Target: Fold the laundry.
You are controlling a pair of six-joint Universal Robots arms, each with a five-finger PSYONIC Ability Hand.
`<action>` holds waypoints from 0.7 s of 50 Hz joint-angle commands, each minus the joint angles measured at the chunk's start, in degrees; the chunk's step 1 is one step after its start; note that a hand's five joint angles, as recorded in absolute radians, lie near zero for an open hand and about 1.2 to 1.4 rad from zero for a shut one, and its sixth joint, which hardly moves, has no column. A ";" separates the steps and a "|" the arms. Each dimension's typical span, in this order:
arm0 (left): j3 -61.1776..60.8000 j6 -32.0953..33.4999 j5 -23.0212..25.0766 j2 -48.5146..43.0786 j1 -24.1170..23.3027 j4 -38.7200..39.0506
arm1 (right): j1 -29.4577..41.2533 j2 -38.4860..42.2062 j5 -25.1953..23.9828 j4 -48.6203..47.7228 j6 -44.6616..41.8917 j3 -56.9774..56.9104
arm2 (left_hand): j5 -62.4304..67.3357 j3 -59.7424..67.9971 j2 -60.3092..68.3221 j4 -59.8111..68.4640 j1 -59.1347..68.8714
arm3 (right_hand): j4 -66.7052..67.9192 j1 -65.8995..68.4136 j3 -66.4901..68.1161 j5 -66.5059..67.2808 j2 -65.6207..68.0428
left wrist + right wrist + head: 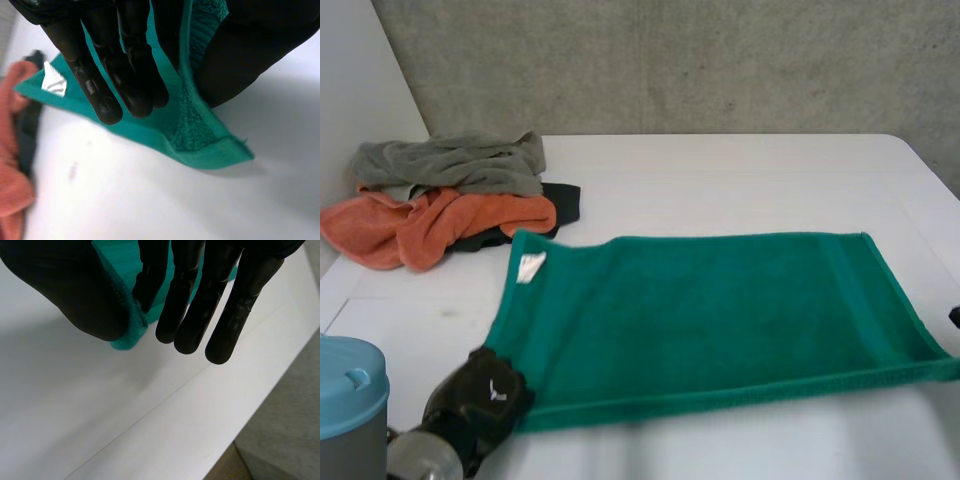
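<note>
Near edge lifted, the green towel (pixel 720 320) has near corners pinched by left hand (pixel 480 398) and right hand (pixel 186 295).

Lab-like test space: bare concrete wall (pixel 720 60), white table (pixel 740 170).

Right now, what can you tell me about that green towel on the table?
The green towel looks like terry cloth, with a flat woven border along its edges and a small white label near its far left corner. It lies spread out, mostly flat, as a long rectangle on the white table. The left hand pinches its near left corner between thumb and straight fingers, and the right hand pinches its near right corner the same way.
</note>
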 commanded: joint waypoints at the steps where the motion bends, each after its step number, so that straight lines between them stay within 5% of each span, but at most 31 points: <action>1: 4.73 -1.32 -0.13 -2.35 -0.47 0.16 | -0.59 0.52 -2.23 -0.04 -0.80 0.89 | 12.59 11.54 11.28 11.09 15.35 | 11.73 23.23 12.08 12.80 12.62; 16: 25.90 -0.53 -0.49 -23.78 1.37 25.30 | 10.29 17.38 -0.14 -26.57 15.54 -13.77 | 12.59 11.54 11.28 11.09 15.35 | 11.73 23.23 12.08 12.80 12.62; 23: 37.78 -0.09 -0.57 -35.13 1.46 28.83 | 16.28 29.68 6.55 -34.67 16.26 -26.42 | 12.59 11.54 11.28 11.09 15.35 | 11.73 23.23 12.08 12.80 12.62; 34: 55.19 3.07 -0.40 -49.29 1.99 30.85 | 20.68 43.50 8.48 -45.39 16.35 -38.22 | 12.59 11.54 11.28 11.09 15.35 | 11.73 23.23 12.08 12.80 12.62; 35: 55.37 3.24 -0.40 -49.56 1.99 31.46 | 21.29 44.63 9.79 -47.40 16.26 -38.92 | 12.59 11.54 11.28 11.09 15.35 | -20.35 -8.85 -20.00 -19.28 -19.46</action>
